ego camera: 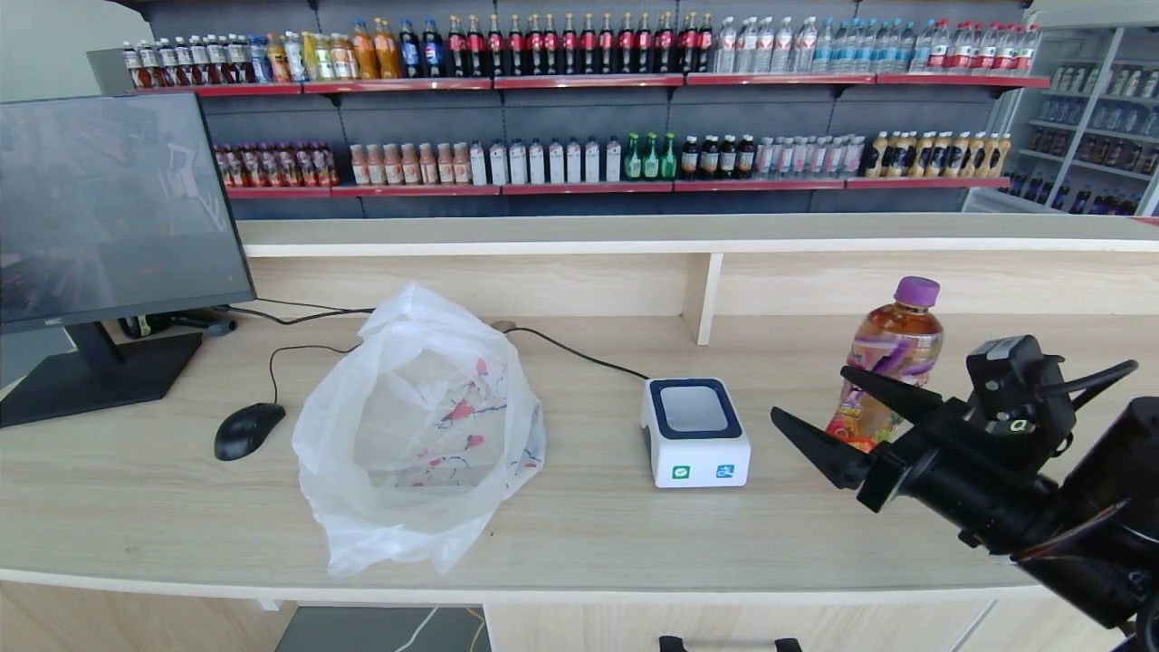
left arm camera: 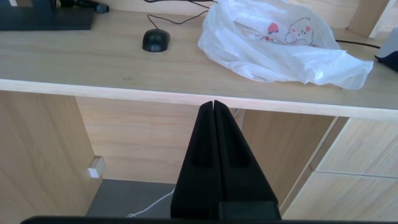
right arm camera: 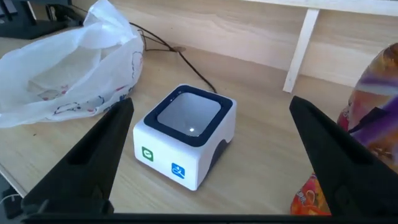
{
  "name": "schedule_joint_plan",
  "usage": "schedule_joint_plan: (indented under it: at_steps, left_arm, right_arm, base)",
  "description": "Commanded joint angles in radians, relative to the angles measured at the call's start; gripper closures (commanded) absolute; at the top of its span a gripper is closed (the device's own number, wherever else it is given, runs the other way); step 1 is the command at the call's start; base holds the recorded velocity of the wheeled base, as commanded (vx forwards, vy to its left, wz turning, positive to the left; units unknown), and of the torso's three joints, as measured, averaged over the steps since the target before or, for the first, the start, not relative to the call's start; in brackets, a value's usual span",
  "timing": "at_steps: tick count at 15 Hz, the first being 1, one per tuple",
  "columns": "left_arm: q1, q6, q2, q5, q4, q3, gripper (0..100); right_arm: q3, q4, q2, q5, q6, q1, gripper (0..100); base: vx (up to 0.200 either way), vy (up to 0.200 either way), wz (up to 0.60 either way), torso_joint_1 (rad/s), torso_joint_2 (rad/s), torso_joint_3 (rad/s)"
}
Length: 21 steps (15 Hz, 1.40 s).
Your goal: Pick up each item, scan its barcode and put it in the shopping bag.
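At the far left of the wooden counter (ego camera: 136,507), we are logging a dark monitor (ego camera: 109,208) standing on its black base. Just right of that base, a black mouse (ego camera: 247,429) is lying with its cable trailing back toward the rear ledge.

Item: left gripper (left arm camera: 214,104). We are seeing it held out level before the counter's front edge, in front of the mouse and the bag, with its two fingers pressed flat together and holding nothing.

Item: shopping bag (ego camera: 421,435). We are noting it slumping on the counter between the mouse and the scanner, white and translucent with a small red print, its mouth gaping toward the front.

Item: barcode scanner (ego camera: 694,433). We are finding it sitting just right of the bag, a white box with a dark-rimmed window facing up, and a black cable is running behind it.

Item: bottle (ego camera: 887,362). We are recording it standing upright to the right of the scanner, purple cap on, amber drink inside.

Item: right gripper (ego camera: 810,394). We are seeing it hovering over the counter beside the bottle, fingers spread wide and gripping nothing; whether a finger is touching the bottle, we cannot tell.

Behind the counter, shelves (ego camera: 579,81) are carrying rows of drinks.
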<state>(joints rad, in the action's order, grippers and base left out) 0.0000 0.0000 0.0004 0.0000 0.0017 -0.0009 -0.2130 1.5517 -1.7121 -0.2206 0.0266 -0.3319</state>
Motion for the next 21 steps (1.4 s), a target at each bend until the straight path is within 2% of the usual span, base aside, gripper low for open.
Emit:
schedule_joint_plan:
  at_steps: [1,3,4,6,7,9,11,21]
  left_arm:
    - [0.000,0.000,0.000,0.000,0.000,0.001,100]
    - [0.000,0.000,0.000,0.000,0.000,0.001,100]
    - [0.000,0.000,0.000,0.000,0.000,0.001,100]
    - [0.000,0.000,0.000,0.000,-0.002,0.001,100]
    - [0.000,0.000,0.000,0.000,0.000,0.001,100]
    - [0.000,0.000,0.000,0.000,0.000,0.001,100]
    - [0.000,0.000,0.000,0.000,-0.002,0.001,100]
    - [0.000,0.000,0.000,0.000,0.000,0.001,100]
  right_arm:
    - [0.047,0.019,-0.075,0.001,0.001,0.028,0]
    - [0.029,0.019,-0.086,0.001,0.001,0.028,0]
    - [0.040,0.019,-0.090,0.047,0.001,0.028,0]
    - [0.043,0.019,-0.087,0.224,-0.057,0.021,0]
    - [0.053,0.019,-0.083,0.296,-0.097,-0.012,0]
    - [0.053,0.019,-0.090,0.369,-0.117,-0.068,0]
    - [0.057,0.019,-0.103,0.376,-0.123,-0.090,0]
    - [0.110,0.019,-0.093,0.376,-0.128,-0.076,0]
  base:
    - [0.000,0.000,0.00,0.000,0.00,0.000]
    - [0.000,0.000,0.00,0.000,0.00,0.000]
    - [0.000,0.000,0.00,0.000,0.00,0.000]
    - [0.000,0.000,0.00,0.000,0.00,0.000]
    - [0.000,0.000,0.00,0.000,0.00,0.000]
    - [0.000,0.000,0.00,0.000,0.00,0.000]
    - [0.000,0.000,0.00,0.000,0.00,0.000]
    - [0.000,0.000,0.00,0.000,0.00,0.000]
